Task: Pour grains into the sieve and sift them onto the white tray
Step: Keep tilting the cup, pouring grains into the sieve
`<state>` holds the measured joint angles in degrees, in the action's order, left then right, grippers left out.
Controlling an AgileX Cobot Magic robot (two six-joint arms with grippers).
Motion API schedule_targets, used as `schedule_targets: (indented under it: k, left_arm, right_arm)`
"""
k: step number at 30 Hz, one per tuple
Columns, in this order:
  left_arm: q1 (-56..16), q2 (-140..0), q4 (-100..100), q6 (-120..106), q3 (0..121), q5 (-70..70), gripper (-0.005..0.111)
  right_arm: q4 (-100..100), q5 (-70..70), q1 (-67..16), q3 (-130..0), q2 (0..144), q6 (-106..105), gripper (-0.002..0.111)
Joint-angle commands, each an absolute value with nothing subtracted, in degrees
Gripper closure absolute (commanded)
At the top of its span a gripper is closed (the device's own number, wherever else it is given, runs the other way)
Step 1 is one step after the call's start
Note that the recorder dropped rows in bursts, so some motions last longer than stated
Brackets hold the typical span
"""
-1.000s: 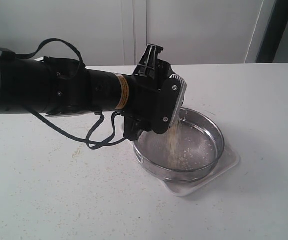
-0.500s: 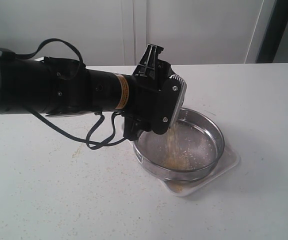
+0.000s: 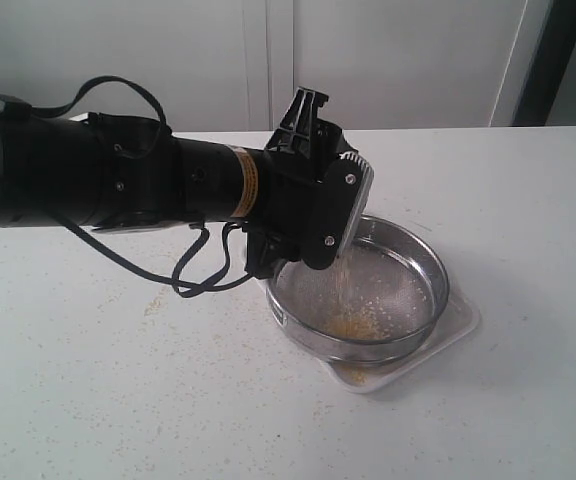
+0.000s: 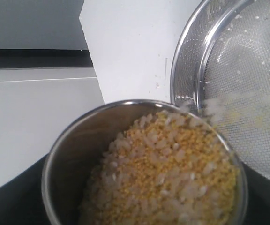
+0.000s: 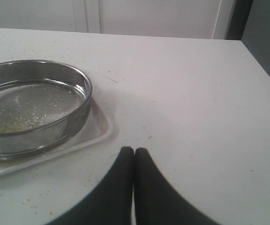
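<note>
The left hand [image 3: 340, 212] gripped the steel cup [image 4: 71, 154]; loose, light grains [image 4: 168, 178] ran into the sieve [image 3: 420, 262] on the white tray [image 3: 460, 322]. The right hand [image 5: 134, 157] was shut. The sieve's stiff rim looked best to hold

Black arm [image 3: 118, 180], orange label [image 3: 244, 186], looped cable [image 3: 181, 278], black fingers [image 5: 122, 187].

No text readable in any view, orange-yellow label band [image 3: 245, 186] around the left arm [image 3: 118, 180], dark print on it, possibly a warning mark, too blurred to make out
</note>
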<state>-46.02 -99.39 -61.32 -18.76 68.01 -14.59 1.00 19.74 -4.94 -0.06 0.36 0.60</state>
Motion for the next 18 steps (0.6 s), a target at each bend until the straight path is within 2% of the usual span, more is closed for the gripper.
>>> schedule_targets:
  k: [1, 18]
  left_arm:
    - [-46.5, -100.0, -61.8, -20.2, 69.2, -15.2, 0.107]
    - [-46.5, -101.4, -61.8, -20.6, 70.1, -15.3, 0.107]
  right_arm:
    - [0.9, 19.6, -4.6, 0.0, 0.0, 0.9, 0.108]
    - [0.9, 19.6, -4.6, 0.0, 0.0, 0.9, 0.108]
